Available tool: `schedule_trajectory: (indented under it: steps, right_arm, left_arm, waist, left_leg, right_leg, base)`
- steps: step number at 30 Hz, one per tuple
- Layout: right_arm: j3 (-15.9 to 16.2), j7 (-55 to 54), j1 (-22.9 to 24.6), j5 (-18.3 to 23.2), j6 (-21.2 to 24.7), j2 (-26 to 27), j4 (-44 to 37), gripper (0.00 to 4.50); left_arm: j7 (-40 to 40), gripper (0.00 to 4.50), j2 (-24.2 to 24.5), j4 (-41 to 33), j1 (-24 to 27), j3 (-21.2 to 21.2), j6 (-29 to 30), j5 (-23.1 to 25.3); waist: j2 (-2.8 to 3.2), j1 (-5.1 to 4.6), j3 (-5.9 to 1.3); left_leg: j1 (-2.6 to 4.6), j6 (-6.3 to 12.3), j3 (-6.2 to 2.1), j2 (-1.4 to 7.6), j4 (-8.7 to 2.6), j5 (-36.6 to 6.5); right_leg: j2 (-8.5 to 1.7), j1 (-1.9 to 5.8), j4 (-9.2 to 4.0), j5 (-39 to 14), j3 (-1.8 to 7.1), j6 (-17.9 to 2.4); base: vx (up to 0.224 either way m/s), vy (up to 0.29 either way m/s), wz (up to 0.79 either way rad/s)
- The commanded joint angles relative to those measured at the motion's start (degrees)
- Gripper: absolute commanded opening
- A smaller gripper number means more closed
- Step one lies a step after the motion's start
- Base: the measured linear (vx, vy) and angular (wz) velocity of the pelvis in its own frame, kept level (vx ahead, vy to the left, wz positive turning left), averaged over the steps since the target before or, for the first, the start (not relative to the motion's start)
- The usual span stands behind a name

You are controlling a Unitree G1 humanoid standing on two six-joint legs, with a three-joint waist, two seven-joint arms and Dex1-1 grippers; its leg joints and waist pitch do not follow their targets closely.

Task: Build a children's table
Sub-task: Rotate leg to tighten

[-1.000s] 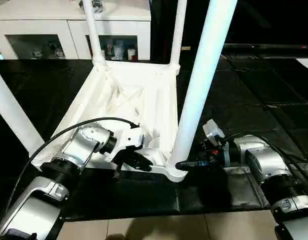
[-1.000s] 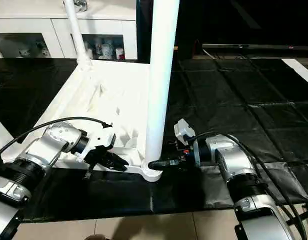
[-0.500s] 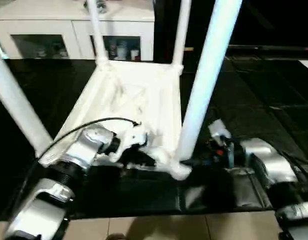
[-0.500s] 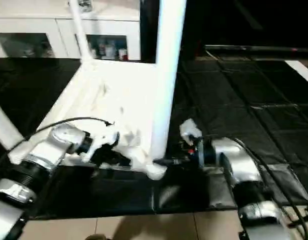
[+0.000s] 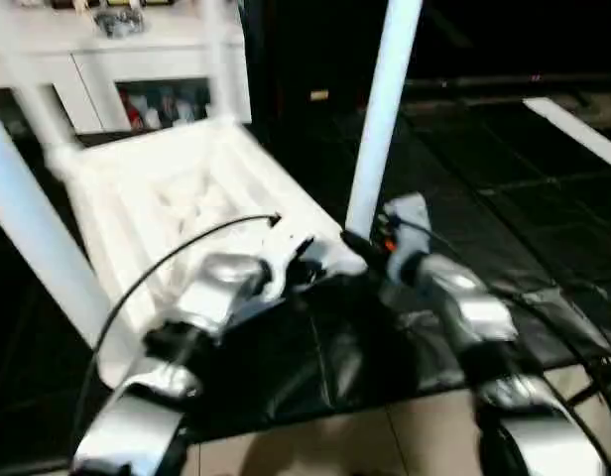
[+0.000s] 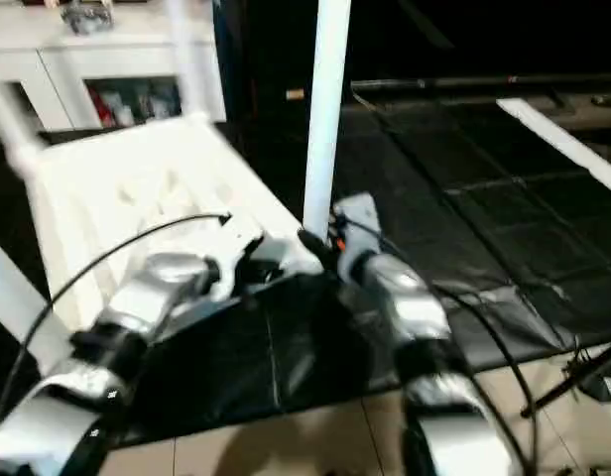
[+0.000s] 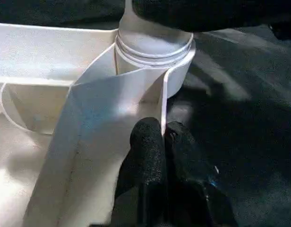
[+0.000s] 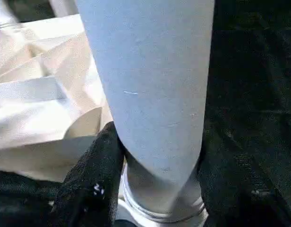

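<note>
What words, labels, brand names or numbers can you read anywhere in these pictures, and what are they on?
None can be read.
The tabletop, the near leg and both grippers carry no visible print.
The items behind the cabinet glass are too blurred to tell whether they bear any text.

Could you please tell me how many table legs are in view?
4: one leg at the tabletop's near right corner, one near left, two blurred at the far corners.
</note>
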Motion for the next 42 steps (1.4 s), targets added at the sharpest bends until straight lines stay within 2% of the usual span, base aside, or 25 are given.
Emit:
schedule_trajectory:
  steps: [1, 5, 6, 7, 8, 10, 12, 15, 16, 17, 18, 19, 20, 21, 22, 23, 24, 27, 28, 32, 34, 37, 42]
  right_arm:
    - [4.12, 2.0, 1.07, -0.34, 1.18, 4.93, 2.67, 2.56]
    - [2.95, 1.45, 1.22, -0.04, 0.88, 5.26, 2.34, 2.93]
    - [2.8, 1.29, 1.27, -0.1, 0.49, 5.02, 2.36, 3.04]
    - [2.52, 1.13, 1.34, -0.09, 0.14, 4.59, 2.49, 3.11]
    - [2.06, 1.79, 1.77, 0.41, -1.22, 3.62, 2.24, 3.19]
    - [2.18, 4.2, 2.64, 1.24, -1.8, 2.95, 0.78, 3.39]
    - [3.96, 12.73, 6.41, 2.76, -2.67, -0.21, -4.9, 3.56]
    - [5.79, 18.02, 9.28, 2.19, -3.66, -4.08, -8.41, 3.82]
    - [5.79, 18.02, 9.28, 2.19, -3.66, -4.08, -8.41, 3.87]
    - [5.57, 21.22, 10.53, 3.11, -3.28, -6.54, -10.36, 3.92]
    - [5.38, 22.29, 10.83, 3.47, -3.12, -7.44, -10.93, 3.92]
    - [5.44, 24.52, 11.27, 3.95, -2.82, -9.22, -11.98, 4.04]
    - [5.51, 25.93, 11.52, 4.22, -2.63, -10.34, -12.6, 4.17]
    - [6.11, 28.49, 11.89, 4.12, -2.66, -12.54, -13.64, 4.29]
    - [6.45, 30.49, 12.17, 4.39, -2.39, -13.86, -14.44, 4.29]
    - [6.73, 32.22, 12.42, 4.63, -2.12, -14.91, -15.14, 4.34]
    - [7.13, 35.03, 12.99, 5.27, -1.92, -16.36, -16.59, 4.34]
    - [8.55, 42.99, 13.22, 6.96, -1.01, -19.79, -18.45, 4.34]
    - [8.78, 44.23, 13.09, 7.17, -0.88, -20.25, -18.49, 4.34]
    - [10.77, 51.51, 11.22, 8.22, 0.78, -21.58, -16.93, 4.34]
    - [11.44, 52.8, 10.01, 7.97, 0.68, -21.34, -14.86, 4.34]
    - [12.34, 54.39, 8.38, 8.01, 0.83, -20.85, -12.41, 4.01]
    - [13.07, 55.97, 6.96, 8.1, 1.0, -20.19, -10.75, 3.57]
  left_arm:
    - [1.38, 0.0, -3.37, -0.98, -2.99, -0.71, -0.88, -0.48]
    - [1.63, 0.0, -3.33, -1.27, -3.02, -0.93, -0.52, 0.27]
    - [1.17, 0.0, -3.03, -1.28, -2.95, -1.19, -0.56, 0.38]
    - [0.31, 0.0, -2.52, -1.28, -2.84, -1.61, -0.88, 0.51]
    - [-1.77, 0.0, -1.16, -1.23, -2.57, -2.98, -2.1, 0.92]
    - [-3.4, 0.0, -0.15, -1.32, -2.36, -3.88, -2.97, 1.27]
    - [-7.97, 0.0, 2.41, -1.96, -1.71, -4.98, -4.03, 1.28]
    - [-12.38, 0.0, 4.55, -2.76, -1.09, -5.8, -4.45, 1.11]
    - [-12.38, 0.0, 4.55, -2.76, -1.09, -5.8, -4.45, 1.11]
    - [-16.67, 0.0, 6.32, -3.13, -0.45, -6.89, -8.26, 1.12]
    - [-18.56, 0.0, 7.01, -3.29, -0.19, -7.39, -9.91, 1.08]
    - [-21.6, 0.0, 8.42, -3.46, 0.2, -8.5, -11.86, 1.33]
    - [-23.46, 0.0, 9.33, -3.54, 0.43, -9.25, -12.93, 1.51]
    - [-26.19, 0.0, 10.4, -3.61, 0.5, -9.76, -13.4, 1.07]
    - [-27.73, 0.0, 11.0, -3.56, 0.44, -10.0, -13.86, 0.71]
    - [-28.91, 0.0, 11.41, -3.49, 0.33, -10.1, -14.18, 0.3]
    - [-30.93, 0.0, 11.99, -3.47, 0.23, -10.19, -14.92, -0.32]
    - [-37.32, 0.0, 13.72, -3.58, 0.02, -11.0, -16.43, -1.64]
    - [-38.25, 0.0, 14.0, -3.39, -0.09, -11.22, -16.6, -1.63]
    - [-43.47, 0.0, 15.49, -2.34, -0.43, -13.15, -20.28, -0.99]
    - [-44.41, 0.0, 15.7, -2.36, -0.45, -13.65, -21.22, -0.78]
    - [-46.01, 0.0, 15.84, -2.76, -0.29, -14.22, -21.77, -1.05]
    - [-46.81, 0.0, 15.69, -3.1, -0.06, -14.46, -21.91, -1.16]
  waist:
    - [-0.37, 0.49, -3.89]
    - [-0.34, 0.58, -4.05]
    - [-0.37, 0.64, -4.02]
    - [-0.14, 0.66, -3.98]
    - [-0.35, 0.76, -3.98]
    - [-0.36, 0.76, -3.95]
    - [-0.35, 1.06, -3.98]
    - [-0.39, 1.6, -4.06]
    - [-0.39, 1.7, -4.04]
    - [-0.31, 1.87, -4.01]
    - [-0.47, 2.28, -3.92]
    - [-0.27, 2.34, -3.93]
    - [-0.34, 2.24, -3.94]
    - [-0.24, 2.57, -3.93]
    - [-0.24, 2.57, -3.93]
    - [-0.18, 2.89, -3.96]
    - [-0.18, 3.14, -3.9]
    - [-0.12, 3.84, -4.0]
    - [0.1, 3.95, -3.98]
    - [-0.1, 4.76, -4.15]
    - [-0.09, 4.8, -4.2]
    - [-0.04, 4.9, -4.06]
    - [-0.13, 4.86, -4.13]
  left_leg:
    - [-0.4, 2.51, 0.42, -0.43, -3.93, -14.05]
    - [-0.5, 3.25, 0.6, -0.38, -3.88, -12.16]
    - [-0.52, 3.35, 0.64, -0.4, -3.89, -11.93]
    - [-0.5, 3.34, 0.61, -0.39, -3.93, -11.97]
    - [-0.42, 3.4, 0.64, -0.37, -3.95, -12.33]
    - [-0.47, 3.39, 0.65, -0.36, -3.99, -12.45]
    - [-0.35, 4.11, 0.72, -0.21, -4.02, -12.29]
    - [-0.43, 4.52, 0.75, -0.08, -3.93, -10.84]
    - [-0.4, 4.55, 0.82, -0.07, -3.94, -10.84]
    - [-0.32, 4.39, 0.88, -0.06, -3.92, -11.07]
    - [-0.32, 4.33, 0.83, -0.09, -4.02, -11.77]
    - [-0.32, 4.2, 0.7, -0.07, -4.07, -12.01]
    - [-0.32, 4.12, 0.8, 0.0, -4.09, -12.17]
    - [-0.02, 3.73, 0.84, 0.13, -4.07, -12.7]
    - [-0.02, 3.73, 0.84, 0.13, -4.07, -12.7]
    - [0.3, 3.74, 0.98, 0.32, -4.03, -12.8]
    - [0.16, 3.65, 1.05, 0.33, -4.04, -12.8]
    - [0.12, 3.98, 1.11, 0.45, -3.95, -12.99]
    - [0.17, 3.93, 1.1, 0.49, -3.97, -13.16]
    - [0.05, 3.82, 1.08, 0.5, -3.82, -12.03]
    - [-0.04, 3.6, 1.04, 0.52, -3.82, -12.04]
    - [0.19, 2.63, 1.05, 0.55, -3.88, -13.51]
    - [0.02, 2.54, 0.95, 0.58, -3.89, -13.06]
  right_leg:
    - [-2.47, 3.17, -5.3, -24.36, 1.96, -6.75]
    - [-2.49, 3.44, -4.7, -19.68, 2.31, -8.9]
    - [-2.5, 3.51, -4.65, -19.39, 2.33, -9.07]
    - [-2.54, 3.49, -4.67, -19.48, 2.34, -9.13]
    - [-2.63, 3.42, -4.84, -20.25, 2.34, -8.89]
    - [-2.62, 3.47, -4.81, -20.33, 2.37, -8.88]
    - [-2.52, 3.51, -4.69, -18.38, 2.52, -9.06]
    - [-2.57, 3.67, -4.29, -15.63, 2.62, -10.06]
    - [-2.56, 3.65, -4.3, -15.73, 2.63, -10.18]
    - [-2.64, 3.56, -4.32, -16.2, 2.66, -10.46]
    - [-2.7, 3.65, -4.57, -18.05, 2.65, -9.59]
    - [-2.7, 3.67, -4.56, -18.46, 2.6, -9.49]
    - [-2.63, 3.67, -4.59, -18.49, 2.65, -9.45]
    - [-2.6, 3.44, -4.57, -18.62, 2.66, -9.5]
    - [-2.6, 3.44, -4.57, -18.62, 2.66, -9.5]
    - [-2.54, 3.25, -4.41, -17.34, 2.79, -10.16]
    - [-2.47, 3.36, -4.17, -16.33, 2.78, -10.78]
    - [-2.52, 3.43, -4.02, -16.04, 2.76, -10.85]
    - [-2.55, 3.38, -4.01, -16.02, 2.75, -11.02]
    - [-2.61, 3.44, -3.67, -14.4, 2.76, -11.77]
    - [-2.69, 3.48, -3.59, -14.48, 2.74, -11.92]
    - [-2.78, 3.33, -3.88, -16.8, 2.75, -11.73]
    - [-2.77, 3.48, -3.67, -16.34, 2.73, -11.56]
  base:
    - [0.0, 0.0, 0.0]
    - [0.0, 0.0, 0.0]
    - [0.0, 0.0, 0.0]
    - [0.0, 0.0, 0.0]
    - [0.0, 0.0, 0.0]
    - [0.0, 0.0, 0.0]
    - [0.0, 0.0, 0.0]
    - [0.0, 0.0, 0.0]
    - [0.0, 0.0, 0.0]
    - [0.0, 0.0, 0.0]
    - [0.0, 0.0, 0.0]
    - [0.0, 0.0, 0.0]
    - [0.0, 0.0, 0.0]
    - [0.0, 0.0, 0.0]
    - [0.0, 0.0, 0.0]
    - [0.0, 0.0, 0.0]
    - [0.0, 0.0, 0.0]
    - [0.0, 0.0, 0.0]
    - [0.0, 0.0, 0.0]
    - [0.0, 0.0, 0.0]
    - [0.0, 0.0, 0.0]
    - [0.0, 0.0, 0.0]
    - [0.0, 0.0, 0.0]
